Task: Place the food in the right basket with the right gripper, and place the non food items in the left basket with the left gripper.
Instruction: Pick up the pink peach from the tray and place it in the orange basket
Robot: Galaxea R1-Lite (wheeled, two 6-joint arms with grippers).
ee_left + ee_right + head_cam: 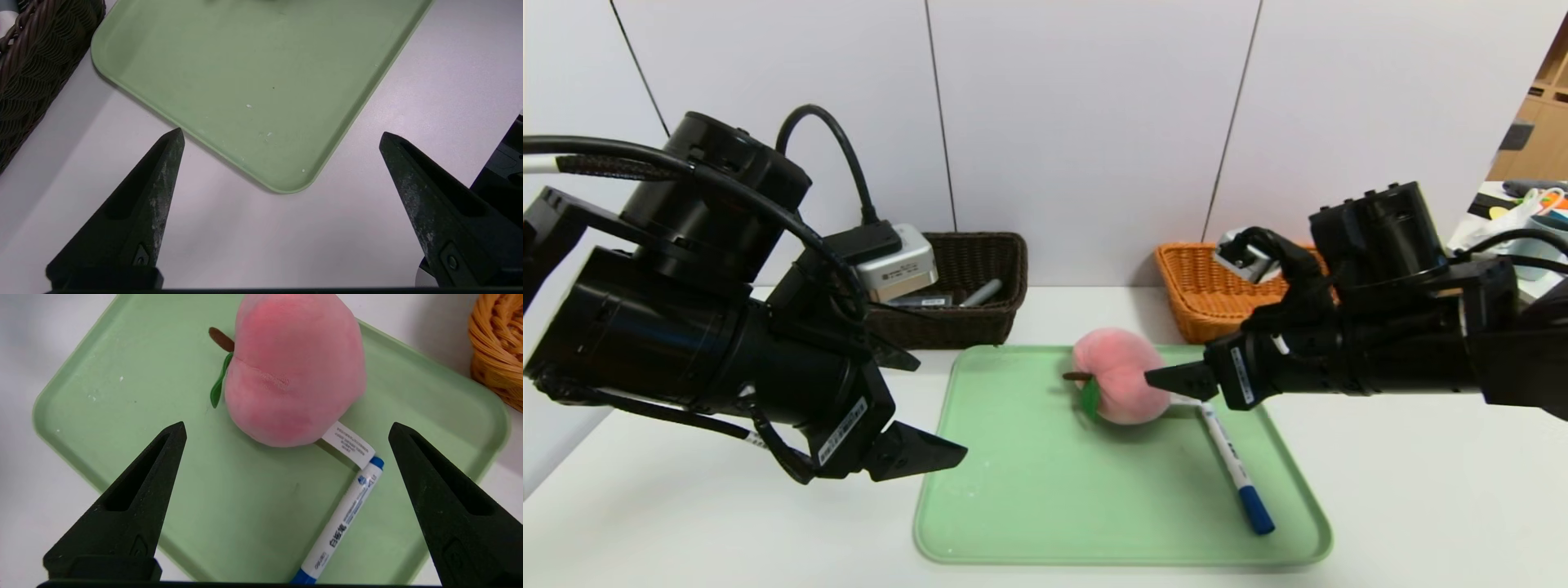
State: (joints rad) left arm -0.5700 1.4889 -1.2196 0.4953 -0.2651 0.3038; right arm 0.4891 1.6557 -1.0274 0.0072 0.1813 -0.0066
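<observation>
The plush peach (1119,384) lies near the centre of the head view, on the far half of the green tray (1045,506), with its brown stem and green leaf pointing to the left of the frame. A white label at its base reaches toward the marker (1232,467), which lies on the tray just beside the peach, to the lower right of it, with the blue cap at the lower end.

The right end effector (1168,382) comes in from the right edge of the frame and stops at the right side of the peach. In the right wrist view its fingers (135,498) are spread wide apart, and the peach sits between and beyond the tips; they hold nothing.

The left end effector (915,453) hangs in the lower left part of the head view, over the white table (1421,490) beside the near left corner of the tray. In the left wrist view its fingers (151,196) are also spread wide and empty, with that tray corner between them.

The left basket (980,318), dark brown, stands at the upper centre-left of the frame behind the tray. Inside it a dark flat case (923,300) and a grey handle (982,292) can be seen. The right basket (1217,294), orange-tan, stands at the upper right of the tray, partly hidden by the right arm.
</observation>
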